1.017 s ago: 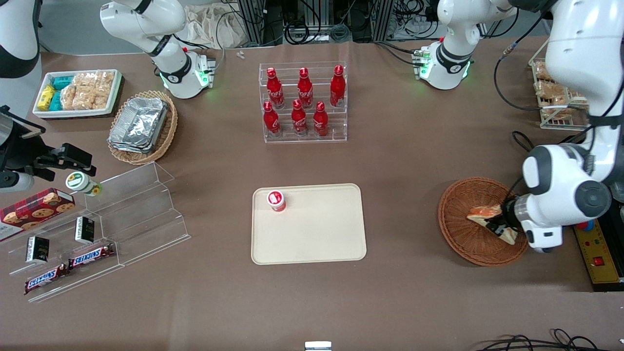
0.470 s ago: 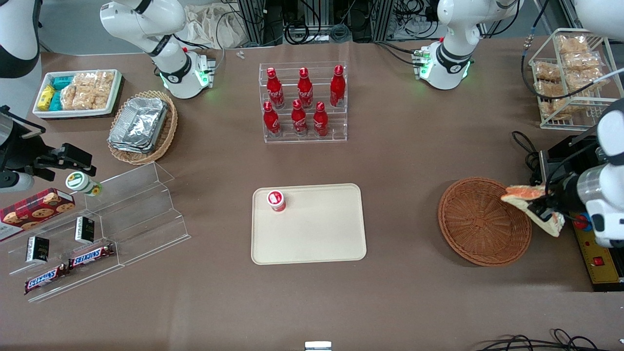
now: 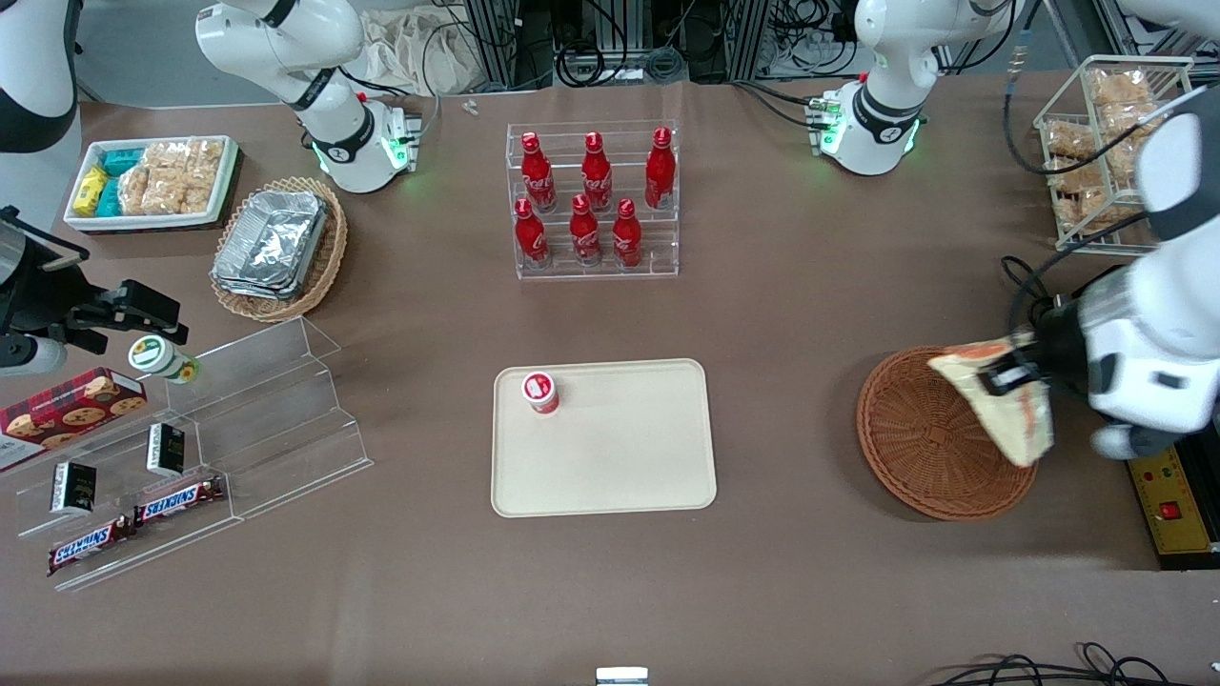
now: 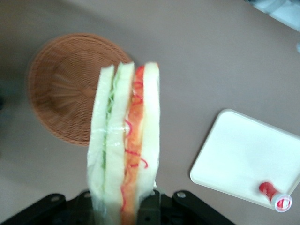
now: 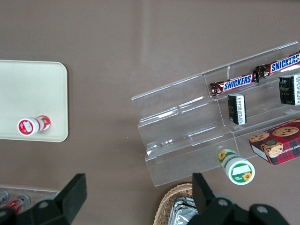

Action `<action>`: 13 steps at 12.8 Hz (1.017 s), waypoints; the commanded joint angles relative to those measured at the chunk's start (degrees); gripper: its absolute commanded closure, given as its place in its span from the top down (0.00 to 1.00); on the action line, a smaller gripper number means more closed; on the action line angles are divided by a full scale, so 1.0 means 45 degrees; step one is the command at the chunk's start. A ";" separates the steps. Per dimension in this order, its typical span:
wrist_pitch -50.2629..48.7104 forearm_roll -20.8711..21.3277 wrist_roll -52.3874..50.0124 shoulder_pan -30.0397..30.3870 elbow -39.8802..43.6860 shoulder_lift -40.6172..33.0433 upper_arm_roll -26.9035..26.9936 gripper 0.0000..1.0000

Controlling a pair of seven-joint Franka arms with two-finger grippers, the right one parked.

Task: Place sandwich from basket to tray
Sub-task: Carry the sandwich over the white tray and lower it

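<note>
My left gripper (image 3: 1012, 374) is shut on the sandwich (image 3: 1001, 405), a pale bread wedge with red and green filling, and holds it in the air above the rim of the reddish-brown round basket (image 3: 920, 443). In the left wrist view the sandwich (image 4: 125, 145) stands up from between the gripper (image 4: 123, 211) fingers, with the empty basket (image 4: 65, 84) below it. The cream-beige tray (image 3: 620, 457) lies on the table toward the parked arm's end from the basket; it also shows in the left wrist view (image 4: 239, 150).
A small red-capped cup (image 3: 539, 392) stands on one corner of the tray. A clear rack of red bottles (image 3: 593, 200) stands farther from the camera. A wire rack of snack bags (image 3: 1096, 143) and a control box (image 3: 1172, 495) are near the working arm.
The gripper lifted the sandwich out of the basket, swung it out past the basket's rim, and has now brought it back over the rim, higher up.
</note>
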 commanded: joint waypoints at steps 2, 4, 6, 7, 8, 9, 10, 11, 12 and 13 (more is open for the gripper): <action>0.1827 0.1373 0.0126 -0.2351 0.0467 0.2339 -0.0016 0.00; 0.3177 0.1396 -0.0500 -0.3000 0.0467 0.3550 -0.0016 0.00; 0.3709 0.1454 -0.0560 -0.3934 0.0467 0.4431 0.0023 0.00; 0.3750 0.1454 -0.0735 -0.4152 0.0467 0.4724 0.0024 0.00; 0.3750 0.1357 -0.0794 -0.4270 0.0467 0.4882 0.0024 0.00; 0.3789 0.1279 -0.0834 -0.4329 0.0409 0.4942 0.0004 0.00; 0.3847 0.1239 -0.0892 -0.4620 0.0234 0.5039 0.0004 0.00; 0.4138 0.1297 -0.1125 -0.4952 0.0155 0.5175 0.0004 0.00; 0.4566 0.1336 -0.1378 -0.5032 0.0019 0.5467 0.0004 0.00; 0.5054 0.1375 -0.1594 -0.5169 -0.0079 0.5721 0.0004 0.00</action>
